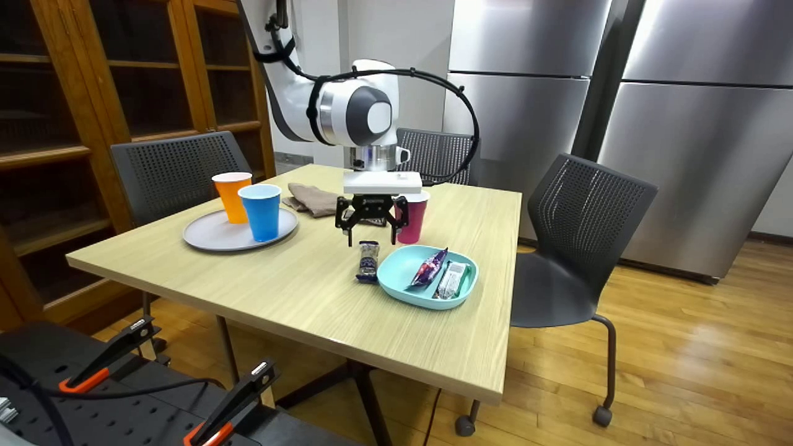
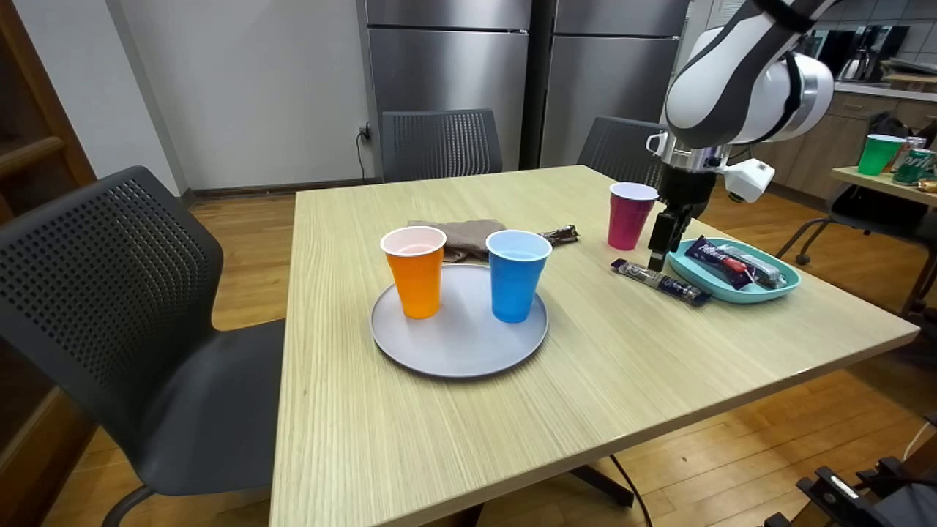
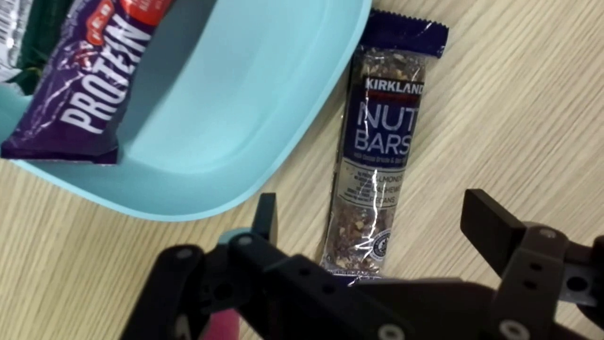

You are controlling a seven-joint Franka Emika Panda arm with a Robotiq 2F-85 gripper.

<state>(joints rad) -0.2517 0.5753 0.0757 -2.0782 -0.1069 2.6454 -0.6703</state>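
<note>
The gripper (image 1: 372, 239), spread wide, hangs near the nut bar (image 3: 377, 141), which lies on the bench (image 1: 279, 272) just beside the dish (image 3: 226, 94) holding a purple bar (image 3: 94, 89) and a white-green bar (image 1: 451, 280).

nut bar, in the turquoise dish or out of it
Out: the wrist view shows the nut bar lying on the table beside the dish.

Four bars (image 3: 373, 141), four cups (image 2: 520, 282), one bowl (image 3: 222, 104)
</note>
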